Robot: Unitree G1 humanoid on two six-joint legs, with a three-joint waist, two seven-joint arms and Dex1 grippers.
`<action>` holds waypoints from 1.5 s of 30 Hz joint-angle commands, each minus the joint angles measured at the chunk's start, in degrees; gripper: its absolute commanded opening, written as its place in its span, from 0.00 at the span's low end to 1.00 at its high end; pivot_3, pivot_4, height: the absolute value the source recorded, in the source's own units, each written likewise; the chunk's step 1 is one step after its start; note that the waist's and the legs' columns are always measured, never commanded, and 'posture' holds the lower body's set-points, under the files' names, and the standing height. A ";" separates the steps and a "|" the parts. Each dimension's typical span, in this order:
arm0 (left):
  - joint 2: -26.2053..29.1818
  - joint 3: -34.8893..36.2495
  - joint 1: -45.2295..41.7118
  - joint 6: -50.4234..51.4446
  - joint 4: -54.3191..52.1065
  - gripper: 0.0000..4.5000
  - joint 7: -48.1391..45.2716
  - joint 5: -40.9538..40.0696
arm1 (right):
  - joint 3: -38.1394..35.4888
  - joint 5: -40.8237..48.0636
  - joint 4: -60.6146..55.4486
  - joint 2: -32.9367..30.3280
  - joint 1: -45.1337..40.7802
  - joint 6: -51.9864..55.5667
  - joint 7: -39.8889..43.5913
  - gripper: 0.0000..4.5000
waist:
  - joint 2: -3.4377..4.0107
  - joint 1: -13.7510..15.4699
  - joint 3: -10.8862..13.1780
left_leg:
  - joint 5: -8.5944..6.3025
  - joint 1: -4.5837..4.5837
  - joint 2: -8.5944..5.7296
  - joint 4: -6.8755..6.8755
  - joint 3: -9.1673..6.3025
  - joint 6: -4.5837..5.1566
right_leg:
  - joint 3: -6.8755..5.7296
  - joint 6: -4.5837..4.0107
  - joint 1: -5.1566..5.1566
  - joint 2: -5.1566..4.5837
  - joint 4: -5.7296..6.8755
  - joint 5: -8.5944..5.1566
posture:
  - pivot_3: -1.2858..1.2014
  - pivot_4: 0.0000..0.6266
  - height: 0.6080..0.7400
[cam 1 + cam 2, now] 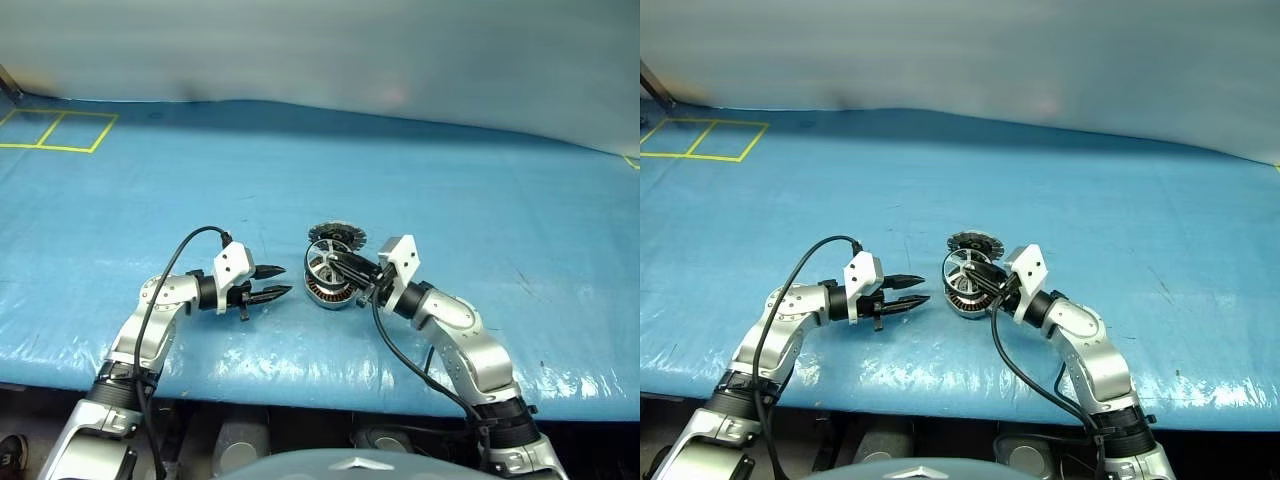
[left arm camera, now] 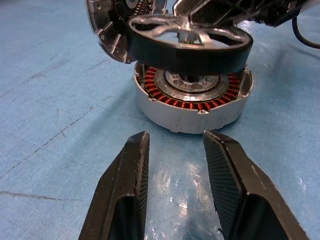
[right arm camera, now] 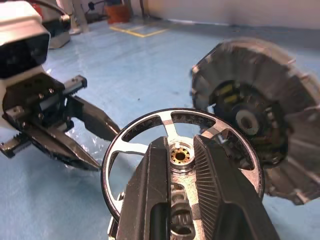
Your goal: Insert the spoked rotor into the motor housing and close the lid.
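Above the motor housing [image 2: 192, 97], right fingers [image 3: 172, 165] pinch the spoked rotor [image 2: 187, 42] (hub-first).

Silver jointed arms, black cables, white wrist blocks – each tool [image 1: 273, 282] black, ridged

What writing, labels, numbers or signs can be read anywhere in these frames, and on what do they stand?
None can be read.
The lid shows small pale marks on its dark inner face: too blurred to tell whether they are writing.
The rotor, the housing and both grippers, left and right, carry no visible text.
The yellow lines on the blue surface are plain boxes, not characters.
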 commanded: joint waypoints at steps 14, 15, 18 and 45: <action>-0.94 0.06 0.25 -1.09 -0.69 0.40 0.15 -0.47 | -2.53 2.43 -4.20 -2.02 1.61 1.77 -0.47 0.08 | 0.00 0.03 0.00 | 0.00 0.00 0.00 -0.02 0.00 0.00 | 0.00 0.00 -0.01 0.00 -0.01 0.00 | 0.52 0.24 1.00; -0.97 0.06 0.28 -1.10 -0.71 0.40 0.14 -0.48 | -2.75 2.31 -4.32 -2.25 1.90 1.80 -0.66 0.08 | 0.00 0.03 0.00 | 0.00 0.00 0.00 -0.03 0.00 0.00 | 0.00 0.00 -0.01 0.00 -0.02 0.00 | 0.52 0.24 1.00; -1.12 0.10 0.19 -1.15 -0.63 0.40 0.16 -0.45 | -4.52 2.52 -5.20 -3.67 3.23 1.87 -1.13 0.08 | 0.00 0.05 0.00 | 0.00 -0.02 0.00 -0.02 0.01 0.00 | 0.00 0.00 -0.01 -0.01 -0.03 0.00 | 0.52 0.24 1.00; -1.09 -0.25 -0.69 -1.67 0.83 0.40 -0.32 -0.18 | -10.06 -3.06 -2.52 -12.05 8.62 4.60 -4.63 0.08 | 0.00 0.08 0.00 | -0.01 -0.03 -0.01 -0.03 0.05 0.00 | 0.01 -0.02 -0.02 -0.04 -0.08 -0.01 | 0.52 0.24 1.00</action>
